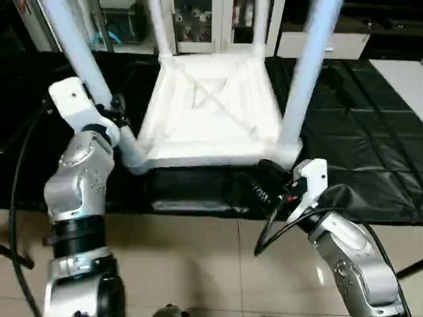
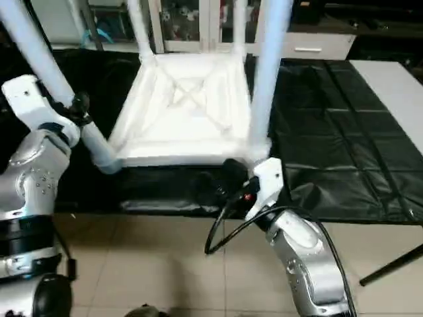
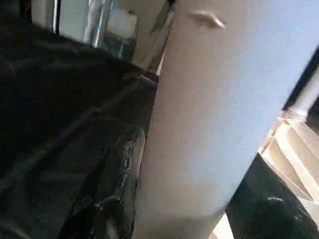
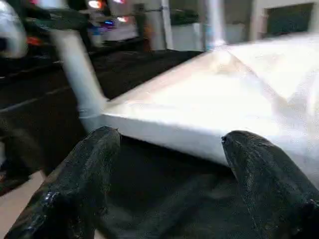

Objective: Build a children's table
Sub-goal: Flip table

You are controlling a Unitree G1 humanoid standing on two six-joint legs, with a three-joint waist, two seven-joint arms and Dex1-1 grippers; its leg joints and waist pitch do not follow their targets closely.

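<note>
A work table draped in a creased black cover carried the white tabletop, which lay upside down, ribs up, toward 12 o'clock. A bare white surface adjoined the cover at 2 o'clock.

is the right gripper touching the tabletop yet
Apart. The right wrist view shows the right gripper open, both black fingers in line with the tabletop's near edge in the picture.
</note>
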